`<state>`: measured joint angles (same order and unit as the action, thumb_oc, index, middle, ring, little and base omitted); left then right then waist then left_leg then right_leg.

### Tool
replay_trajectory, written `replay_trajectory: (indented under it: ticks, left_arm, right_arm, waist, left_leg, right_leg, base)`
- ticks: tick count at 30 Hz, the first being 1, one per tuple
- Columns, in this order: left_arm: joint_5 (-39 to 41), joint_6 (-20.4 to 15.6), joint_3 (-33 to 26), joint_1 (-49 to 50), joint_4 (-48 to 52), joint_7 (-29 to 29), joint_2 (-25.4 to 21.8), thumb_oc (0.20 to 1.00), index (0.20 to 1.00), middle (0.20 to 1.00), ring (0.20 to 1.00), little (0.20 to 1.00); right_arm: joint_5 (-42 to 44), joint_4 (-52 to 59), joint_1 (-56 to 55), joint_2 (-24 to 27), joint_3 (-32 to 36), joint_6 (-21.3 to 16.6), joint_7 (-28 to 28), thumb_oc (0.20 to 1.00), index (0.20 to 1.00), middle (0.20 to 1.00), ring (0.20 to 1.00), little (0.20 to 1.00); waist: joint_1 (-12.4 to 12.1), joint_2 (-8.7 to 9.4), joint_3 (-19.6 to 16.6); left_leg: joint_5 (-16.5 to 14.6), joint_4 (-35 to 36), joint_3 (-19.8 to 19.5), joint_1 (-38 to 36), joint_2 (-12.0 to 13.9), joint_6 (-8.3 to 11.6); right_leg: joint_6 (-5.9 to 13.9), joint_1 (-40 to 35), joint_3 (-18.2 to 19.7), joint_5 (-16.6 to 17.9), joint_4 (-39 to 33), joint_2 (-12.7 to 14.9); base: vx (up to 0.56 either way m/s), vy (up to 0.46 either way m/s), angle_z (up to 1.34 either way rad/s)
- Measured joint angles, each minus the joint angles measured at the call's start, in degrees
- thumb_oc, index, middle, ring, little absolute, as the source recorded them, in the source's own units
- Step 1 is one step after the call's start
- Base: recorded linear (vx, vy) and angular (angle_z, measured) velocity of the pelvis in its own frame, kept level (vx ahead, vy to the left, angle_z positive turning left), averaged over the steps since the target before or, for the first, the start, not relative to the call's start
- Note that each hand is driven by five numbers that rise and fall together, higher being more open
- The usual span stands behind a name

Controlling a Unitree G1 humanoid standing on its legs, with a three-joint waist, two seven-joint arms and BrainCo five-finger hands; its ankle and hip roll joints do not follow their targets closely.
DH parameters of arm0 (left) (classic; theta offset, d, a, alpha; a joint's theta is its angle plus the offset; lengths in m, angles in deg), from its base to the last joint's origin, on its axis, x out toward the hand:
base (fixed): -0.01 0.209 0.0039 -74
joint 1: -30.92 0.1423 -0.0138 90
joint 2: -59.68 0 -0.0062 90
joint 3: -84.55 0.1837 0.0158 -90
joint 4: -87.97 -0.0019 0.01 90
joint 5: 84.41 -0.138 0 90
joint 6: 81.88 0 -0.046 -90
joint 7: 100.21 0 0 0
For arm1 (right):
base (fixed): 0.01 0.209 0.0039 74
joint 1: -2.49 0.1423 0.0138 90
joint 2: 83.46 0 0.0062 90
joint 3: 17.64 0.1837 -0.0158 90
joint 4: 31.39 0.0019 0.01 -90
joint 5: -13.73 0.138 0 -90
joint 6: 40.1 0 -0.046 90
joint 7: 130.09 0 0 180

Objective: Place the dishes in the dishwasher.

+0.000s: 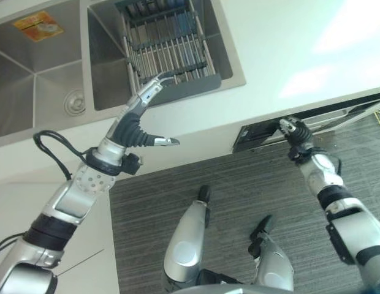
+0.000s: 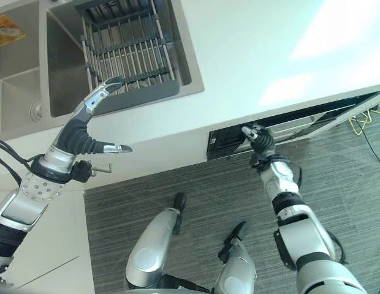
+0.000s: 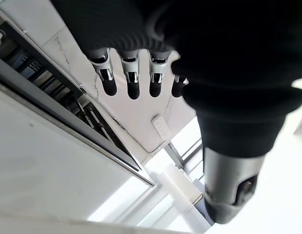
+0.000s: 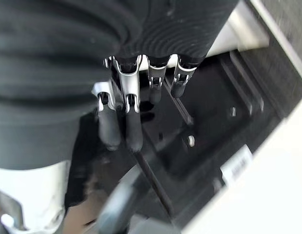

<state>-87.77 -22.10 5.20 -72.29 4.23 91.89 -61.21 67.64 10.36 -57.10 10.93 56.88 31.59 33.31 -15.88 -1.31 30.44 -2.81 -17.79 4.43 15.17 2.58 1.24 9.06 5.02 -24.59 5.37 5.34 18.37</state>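
A dark grey dish rack (image 1: 168, 55) with wire rods sits in the right basin of the steel sink (image 1: 98, 86). Bluish pieces stand at its far end, too unclear to name. My left hand (image 1: 138, 125) hovers over the rack's near edge, open, fingers straight, thumb out, holding nothing. Under the counter's front edge, the dishwasher door (image 1: 337, 116) stands ajar by a narrow gap, its dark panel (image 2: 224, 141) showing. My right hand (image 2: 257, 136) is at that gap, its fingers (image 4: 131, 126) straight at the door's top edge.
The left basin holds a round drain (image 1: 73, 103) and an orange sticker (image 1: 38, 26). A white countertop (image 1: 288, 49) spreads to the right of the sink. Below it lies grey striped flooring (image 1: 239, 184). Yellow wire (image 2: 361, 125) lies on the floor at far right.
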Motion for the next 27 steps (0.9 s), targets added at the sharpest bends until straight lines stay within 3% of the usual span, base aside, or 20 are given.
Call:
replay_trajectory:
  ticks: [1, 3, 5, 7, 11, 14, 18, 22, 27]
  left_arm:
    - [-1.29, -0.07, -1.17, 2.05, 0.26, 1.07, 1.67, 1.0, 1.0, 1.0, 1.0, 1.0]
    - [-4.61, -0.75, -6.49, 8.0, 0.46, 3.8, 4.13, 1.0, 1.0, 1.0, 1.0, 1.0]
    - [-6.07, -0.88, -11.87, 13.51, 0.63, 5.08, 6.29, 1.0, 1.0, 1.0, 1.0, 1.0]
    - [-7.36, -1.4, -16.61, 17.88, 0.71, 6.06, 9.74, 1.0, 1.0, 1.0, 1.0, 1.0]
    - [-9.7, -1.47, -18.64, 22.77, 0.81, 7.16, 13.97, 1.0, 1.0, 1.0, 1.0, 1.0]
    - [-11.71, -1.36, -19.58, 25.5, 1.33, 8.78, 15.44, 1.0, 1.0, 1.0, 1.0, 1.0]
    - [-11.82, -0.26, -19.56, 25.69, 1.51, 10.09, 15.53, 1.0, 1.0, 1.0, 1.0, 1.0]
    - [-11.21, 4.04, -19.78, 25.66, -1.43, 14.75, 15.62, 1.0, 1.0, 1.0, 1.0, 1.0]
    - [-4.71, 4.45, -22.17, 28.43, -8.85, 21.99, 21.0, 1.0, 1.0, 1.0, 1.0, 1.0]
  right_arm:
    - [-0.6, 4.82, -5.5, -3.11, -1.14, -1.06, -0.74, 1.0, 1.0, 1.0, 1.0, 1.0]
    - [-4.65, 7.89, -20.03, -9.79, -1.33, -2.48, -3.29, 1.0, 1.0, 1.0, 1.0, 1.0]
    - [-8.23, 6.85, -28.67, -9.9, -0.73, -2.16, -3.85, 1.0, 1.0, 1.0, 1.0, 1.0]
    - [-12.43, 5.83, -35.3, -8.49, 3.22, -2.03, -3.77, 1.0, 1.0, 1.0, 1.0, 1.0]
    - [-14.59, 2.61, -39.18, -8.02, 8.74, -0.78, -3.61, 1.0, 1.0, 1.0, 1.0, 1.0]
    - [-15.67, -0.53, -41.25, -7.47, 10.5, 0.49, -2.93, 1.0, 1.0, 1.0, 1.0, 1.0]
    - [-15.71, -4.7, -40.16, -7.12, 12.06, 1.59, -1.33, 1.0, 1.0, 1.0, 1.0, 1.0]
    - [-15.55, -9.93, -38.19, -6.82, 14.39, 2.36, 1.17, 1.0, 1.0, 1.0, 1.0, 1.0]
    - [-15.72, -10.6, -38.26, -6.58, 15.22, 2.37, 3.47, 1.0, 1.0, 1.0, 1.0, 1.0]
  waist:
    - [0.2, 0.53, -0.01]
    - [3.28, 1.83, -0.74]
    - [4.55, 3.11, -2.58]
    - [6.88, 3.78, -7.57]
    - [7.83, 2.98, -14.69]
    - [8.34, 1.3, -19.63]
    - [8.55, -0.76, -21.9]
    - [8.32, -2.13, -23.44]
    - [7.17, -3.23, -24.73]
  left_leg:
    - [0.05, 1.09, 0.78, -1.49, 0.0, 0.04]
    - [-0.01, 2.78, 1.32, -3.86, 0.05, 0.14]
    - [0.03, 4.86, 2.63, -6.57, -0.35, 0.18]
    - [0.38, 7.03, 3.29, -8.39, -0.17, 0.59]
    - [1.44, 12.44, 3.69, -12.36, 0.02, 1.38]
    - [3.36, 17.18, 3.28, -15.42, 0.69, 1.76]
    - [6.21, 21.59, 2.15, -18.6, 1.4, 2.66]
    - [7.04, 22.95, -0.01, -20.26, 1.64, 2.92]
    - [7.61, 22.96, -3.46, -20.0, 2.3, 2.83]
  right_leg:
    - [0.04, -0.89, 0.3, 0.0, -0.63, -0.06]
    - [0.8, -2.6, 0.49, 0.42, -1.47, -0.36]
    - [1.27, -3.82, 1.97, 0.42, -2.58, -0.31]
    - [1.35, -4.79, 2.05, 0.39, -3.57, -0.57]
    - [1.71, -6.81, 2.16, -0.65, -4.29, -1.04]
    - [1.62, -8.39, 1.71, -1.39, -5.34, -2.45]
    - [1.16, -11.13, 0.62, -1.54, -6.73, -3.99]
    - [1.2, -14.19, -0.17, -1.75, -8.09, -5.0]
    - [0.72, -16.26, -1.22, -2.92, -8.46, -6.76]
  base:
    - [0.0, 0.121, -0.17]
    - [0.02, 0.156, -0.18]
    - [0.03, 0.1, -0.28]
    - [0.03, 0.091, -0.14]
    - [0.03, 0.036, -0.06]
    - [0.0, 0.004, 0.04]
    - [-0.02, 0.002, 0.17]
    - [-0.07, -0.003, 0.26]
    - [-0.09, -0.034, 0.4]
